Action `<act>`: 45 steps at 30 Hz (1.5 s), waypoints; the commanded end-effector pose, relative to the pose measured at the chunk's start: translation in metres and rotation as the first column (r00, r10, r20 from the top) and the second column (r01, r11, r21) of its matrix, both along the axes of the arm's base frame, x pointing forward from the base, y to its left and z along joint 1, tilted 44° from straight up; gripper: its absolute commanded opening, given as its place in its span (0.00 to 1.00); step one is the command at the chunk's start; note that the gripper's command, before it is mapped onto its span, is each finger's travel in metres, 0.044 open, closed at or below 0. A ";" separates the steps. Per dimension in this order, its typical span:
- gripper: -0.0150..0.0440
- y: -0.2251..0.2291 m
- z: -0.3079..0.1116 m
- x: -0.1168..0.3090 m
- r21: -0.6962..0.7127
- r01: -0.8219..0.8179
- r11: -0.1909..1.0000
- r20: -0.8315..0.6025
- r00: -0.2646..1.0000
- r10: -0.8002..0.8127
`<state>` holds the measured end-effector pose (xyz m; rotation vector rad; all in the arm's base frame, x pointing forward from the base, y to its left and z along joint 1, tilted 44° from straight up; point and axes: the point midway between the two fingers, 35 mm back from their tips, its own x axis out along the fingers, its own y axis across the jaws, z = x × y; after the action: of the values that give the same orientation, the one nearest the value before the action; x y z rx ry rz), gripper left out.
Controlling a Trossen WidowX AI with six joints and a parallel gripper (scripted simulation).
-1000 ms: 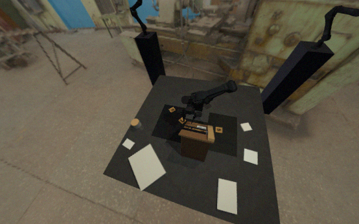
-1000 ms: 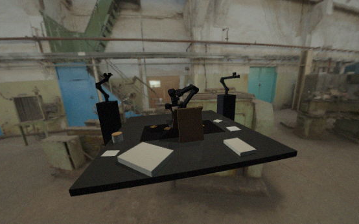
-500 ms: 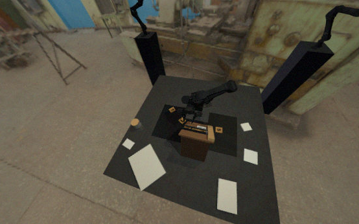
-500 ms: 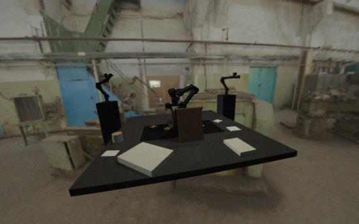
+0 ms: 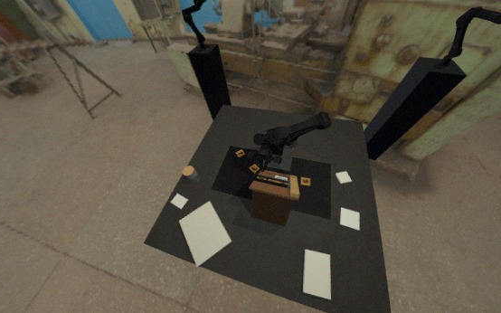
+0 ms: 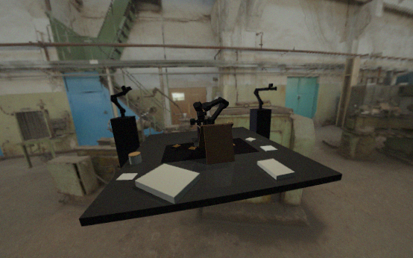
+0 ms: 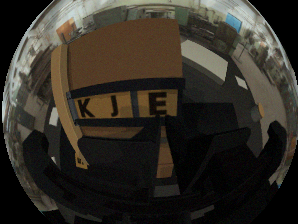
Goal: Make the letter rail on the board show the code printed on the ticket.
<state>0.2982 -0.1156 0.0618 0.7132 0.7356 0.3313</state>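
The board (image 5: 273, 190) (image 6: 219, 145) (image 7: 125, 55) carries the letter rail (image 7: 150, 85). In the wrist view, letters K (image 7: 84, 107) and J (image 7: 114, 106) show at the rail's left, then a dark strip, then the E tile (image 7: 158, 103) near its right end. My gripper (image 7: 162, 119) is shut, with nothing seen between the fingertips, at the E tile's lower edge. Loose tiles (image 5: 240, 153) (image 5: 254, 168) lie on one side of the board and another tile (image 5: 306, 181) (image 7: 81, 161) on the other. The ticket's print cannot be read.
A light wooden bar (image 5: 294, 185) (image 7: 61, 85) closes one rail end. A round tin (image 5: 190, 173) (image 6: 135, 158) stands near the table edge. A large white slab (image 5: 205, 233) (image 6: 168, 181), a smaller slab (image 5: 316, 274) (image 6: 275, 168) and several white cards lie around.
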 end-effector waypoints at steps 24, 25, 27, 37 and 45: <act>0.25 -0.026 -0.018 0.033 0.045 -0.385 0.922 -0.416 0.832 0.368; 0.25 -0.026 -0.018 0.033 0.059 -0.414 0.908 -0.434 0.809 0.397; 0.25 -0.025 -0.017 0.033 0.079 -0.451 0.889 -0.456 0.777 0.434; 0.25 -0.024 -0.017 0.033 0.082 -0.455 0.887 -0.458 0.773 0.439; 0.25 -0.021 -0.020 0.037 0.082 -0.455 0.887 -0.458 0.773 0.439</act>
<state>0.3336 -0.1362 0.0441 0.5783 1.3794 0.5962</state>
